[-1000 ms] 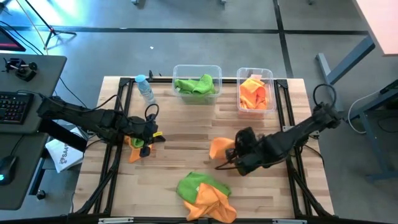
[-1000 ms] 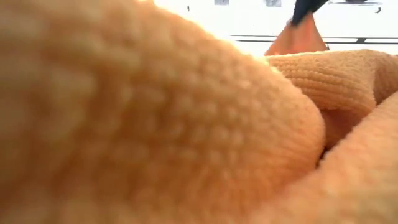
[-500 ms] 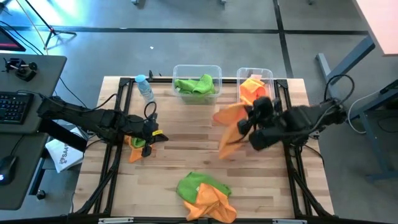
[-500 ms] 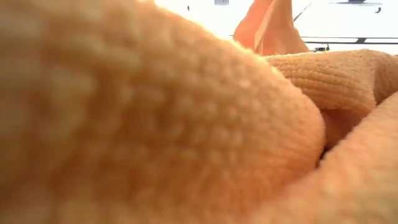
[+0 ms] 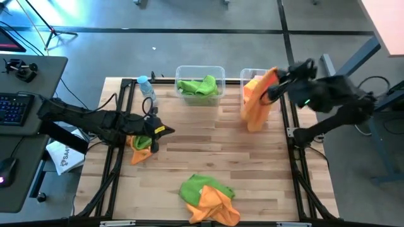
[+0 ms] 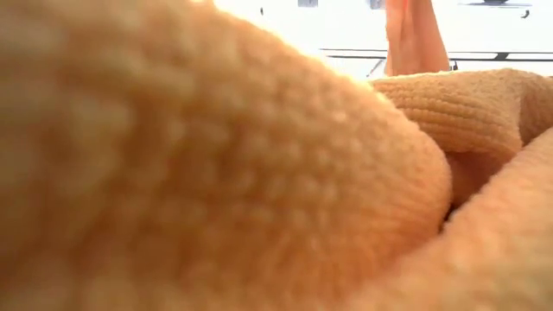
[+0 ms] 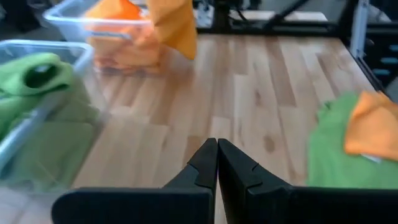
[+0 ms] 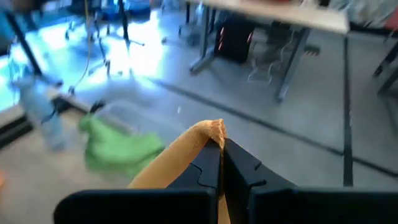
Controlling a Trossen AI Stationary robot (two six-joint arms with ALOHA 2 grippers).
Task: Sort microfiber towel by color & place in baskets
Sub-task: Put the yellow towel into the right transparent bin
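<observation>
My right gripper (image 5: 273,89) is raised over the narrower basket (image 5: 247,74) at the far right and is shut on an orange towel (image 5: 255,104). That towel also hangs in the left wrist view (image 7: 175,25) and the low view (image 6: 416,39). The narrower basket has orange towels in it. The wider basket (image 5: 199,70) has green towels in it. My left gripper (image 5: 156,131) is shut and empty (image 7: 217,155), just above a small orange and green towel bundle (image 5: 139,146) lying at the table's left. My right gripper pinches a bunched upper edge of the orange towel (image 8: 208,132) between its two fingers. The towel is lifted clear and hangs slack below the fingers, its lower end (image 5: 252,123) dangling by the narrower basket's near wall.
A pile of green and orange towels (image 5: 208,195) lies at the near edge and fills the low view (image 6: 216,173). A small water bottle with a blue cap (image 5: 147,90) stands left of the wider basket. Bare wood (image 5: 202,139) spans the table's middle.
My right gripper has risen from the table's middle and swung toward the far right corner, carrying the orange towel. The towel, on the table a second ago, now hangs clear above the narrower basket.
</observation>
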